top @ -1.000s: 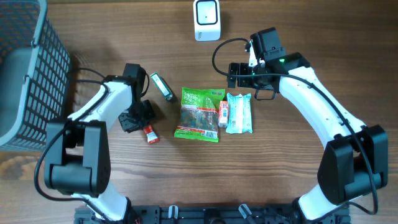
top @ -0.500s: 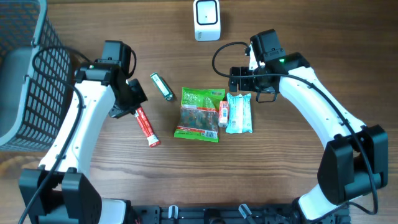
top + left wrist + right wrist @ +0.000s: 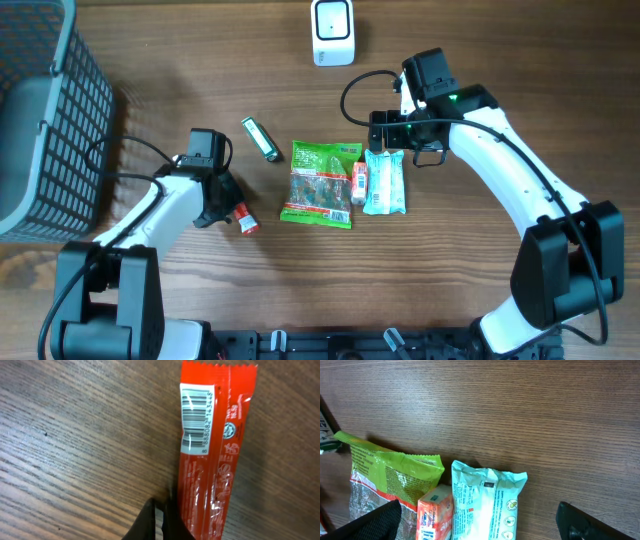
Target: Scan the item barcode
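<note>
The left gripper is down low over the wooden table, jaws shut fully together on nothing, beside the long red foil stick packet. Only the far tip of the packet peeks out from under the arm in the overhead view. The wrist view shows the packet lying on the table: the white barcode label sits up near the crimped far end, well clear of the fingers, so nothing covers the bars. The label faces up toward the wrist camera.

The white box-shaped barcode scanner stands at the far edge of the table, well apart from the packet, so the scan looks not yet done. The likely need is a lift and a turn to present that label to the scanner's window.

The right gripper hangs with its jaws spread wide and nothing in them. It is poised above the waiting row: the green plastic snack bag, the small orange carton and the pale teal wrapped pack. They lie side by side, touching, probably queued for their own scans.

The dark wire mesh basket waits at the left, presumably for finished items.
</note>
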Robot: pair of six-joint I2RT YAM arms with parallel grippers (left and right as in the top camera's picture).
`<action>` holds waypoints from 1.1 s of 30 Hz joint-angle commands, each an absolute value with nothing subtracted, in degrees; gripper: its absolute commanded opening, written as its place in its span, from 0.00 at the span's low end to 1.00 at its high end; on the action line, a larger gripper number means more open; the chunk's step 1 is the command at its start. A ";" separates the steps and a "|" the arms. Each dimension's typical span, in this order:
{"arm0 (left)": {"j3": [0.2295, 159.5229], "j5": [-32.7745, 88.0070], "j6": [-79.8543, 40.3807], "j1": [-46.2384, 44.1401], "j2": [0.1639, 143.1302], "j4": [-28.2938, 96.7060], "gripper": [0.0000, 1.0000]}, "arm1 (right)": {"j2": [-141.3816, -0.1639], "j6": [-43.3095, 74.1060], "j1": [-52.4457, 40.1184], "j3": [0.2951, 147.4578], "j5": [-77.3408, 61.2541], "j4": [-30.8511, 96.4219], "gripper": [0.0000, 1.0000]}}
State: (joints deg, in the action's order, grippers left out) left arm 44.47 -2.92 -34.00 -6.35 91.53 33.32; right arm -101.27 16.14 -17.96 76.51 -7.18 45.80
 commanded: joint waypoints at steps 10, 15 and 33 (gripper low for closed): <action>43.38 2.35 -34.98 -6.15 91.68 19.46 0.04 | -102.24 15.18 -17.98 76.38 -6.42 45.71 1.00; 43.38 2.28 -34.85 -6.15 91.70 19.51 0.05 | -102.24 15.16 -17.98 76.38 -6.42 45.74 0.99; 48.10 4.25 -30.24 -4.69 94.19 25.80 0.12 | -102.24 15.18 -17.98 76.38 -6.44 45.69 1.00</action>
